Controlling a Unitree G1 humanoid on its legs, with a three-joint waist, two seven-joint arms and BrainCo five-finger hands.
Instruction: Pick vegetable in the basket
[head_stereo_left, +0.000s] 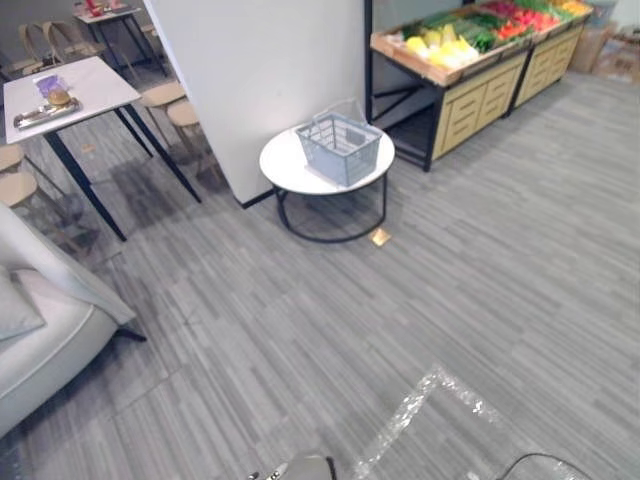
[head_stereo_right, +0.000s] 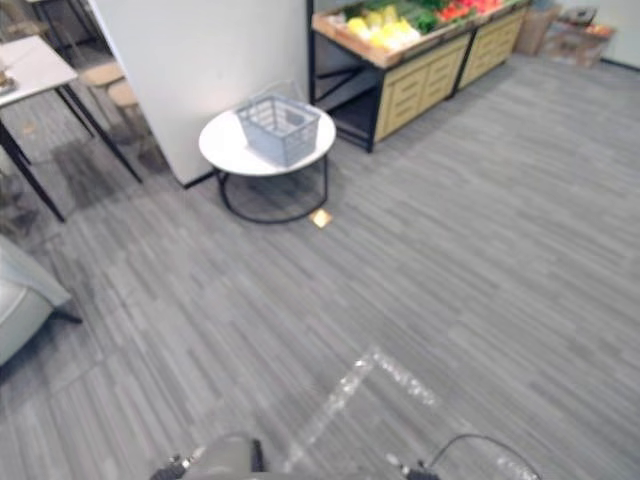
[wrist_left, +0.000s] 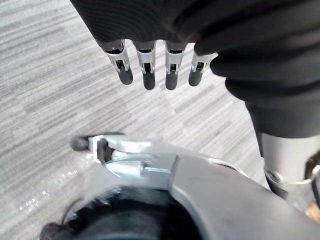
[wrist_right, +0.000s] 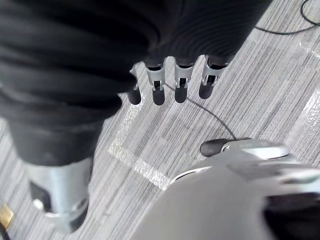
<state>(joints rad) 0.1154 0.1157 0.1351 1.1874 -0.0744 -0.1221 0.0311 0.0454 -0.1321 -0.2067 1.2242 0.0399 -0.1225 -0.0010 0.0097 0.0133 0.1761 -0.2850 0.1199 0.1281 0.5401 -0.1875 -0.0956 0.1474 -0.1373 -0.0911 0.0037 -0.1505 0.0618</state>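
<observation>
Grey-blue slatted basket on far round white surface, contents unclear; vegetables beyond partly cut off; left hand, right hand fingers released.

Even, bright indoor light; soft shadow on the grey floor beneath the round white table; glare on a glossy floor strip well nearer than the table

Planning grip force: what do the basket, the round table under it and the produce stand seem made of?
Basket: probably moulded plastic, matte pale blue-grey, judging by its open lattice walls.
Round table: smooth white top, perhaps laminate or painted board, on thin black legs that look like metal.
Produce stand: light wood or wood-look panels with slatted fronts and a dark frame at one side.
</observation>
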